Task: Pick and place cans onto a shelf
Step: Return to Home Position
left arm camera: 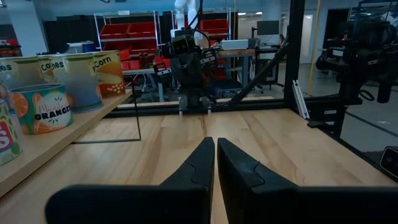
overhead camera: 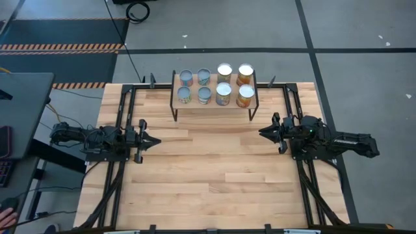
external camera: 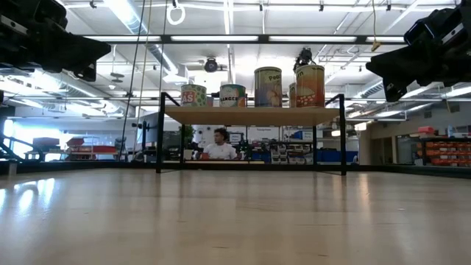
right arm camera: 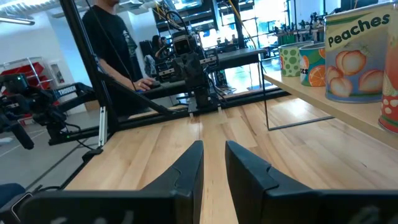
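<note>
The light-wood shelf stands on thin black legs at the table's far middle. Several cans stand upright on it in two rows: short bluish-topped ones on the left and taller orange-tan ones on the right. The cans also show in the low view, the left wrist view and the right wrist view. My left gripper is shut and empty at the table's left, pointing right. My right gripper is empty at the table's right, pointing left, its fingers a narrow gap apart.
Black frame rails run along the table's left and right sides. Bare tabletop lies between the two grippers and toward the near edge. A person sits beyond the table; another person stands beside it.
</note>
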Motion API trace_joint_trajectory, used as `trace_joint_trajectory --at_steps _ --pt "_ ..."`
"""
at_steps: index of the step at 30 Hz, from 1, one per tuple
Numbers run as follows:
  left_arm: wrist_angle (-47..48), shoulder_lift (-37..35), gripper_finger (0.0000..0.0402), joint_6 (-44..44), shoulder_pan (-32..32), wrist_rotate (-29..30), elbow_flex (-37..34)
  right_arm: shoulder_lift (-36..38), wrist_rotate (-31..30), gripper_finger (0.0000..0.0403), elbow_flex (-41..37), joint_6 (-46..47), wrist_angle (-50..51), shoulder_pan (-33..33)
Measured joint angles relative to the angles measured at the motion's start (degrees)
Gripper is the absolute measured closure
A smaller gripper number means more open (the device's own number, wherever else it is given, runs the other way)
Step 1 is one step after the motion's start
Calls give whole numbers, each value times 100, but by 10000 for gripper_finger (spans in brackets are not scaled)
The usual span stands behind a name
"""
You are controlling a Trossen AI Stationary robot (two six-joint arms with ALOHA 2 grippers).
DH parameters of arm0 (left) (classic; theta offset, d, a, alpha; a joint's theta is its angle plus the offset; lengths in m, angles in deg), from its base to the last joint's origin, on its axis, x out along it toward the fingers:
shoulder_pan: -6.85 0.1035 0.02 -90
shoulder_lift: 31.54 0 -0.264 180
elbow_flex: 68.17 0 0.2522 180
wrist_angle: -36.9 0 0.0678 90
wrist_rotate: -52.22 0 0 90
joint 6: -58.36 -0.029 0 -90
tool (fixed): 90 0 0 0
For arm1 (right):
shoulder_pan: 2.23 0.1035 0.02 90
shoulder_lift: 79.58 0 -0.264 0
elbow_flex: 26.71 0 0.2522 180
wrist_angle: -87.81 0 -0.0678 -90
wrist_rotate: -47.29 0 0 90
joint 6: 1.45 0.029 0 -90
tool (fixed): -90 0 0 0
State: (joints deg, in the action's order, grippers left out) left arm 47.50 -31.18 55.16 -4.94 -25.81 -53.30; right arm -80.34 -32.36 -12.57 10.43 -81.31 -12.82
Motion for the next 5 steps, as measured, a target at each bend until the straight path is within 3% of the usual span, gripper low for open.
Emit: trace_joint_trajectory --at_steps 5 --pt "0 0 377 1 -1 2 0 0 0 329 0 0 2 0"
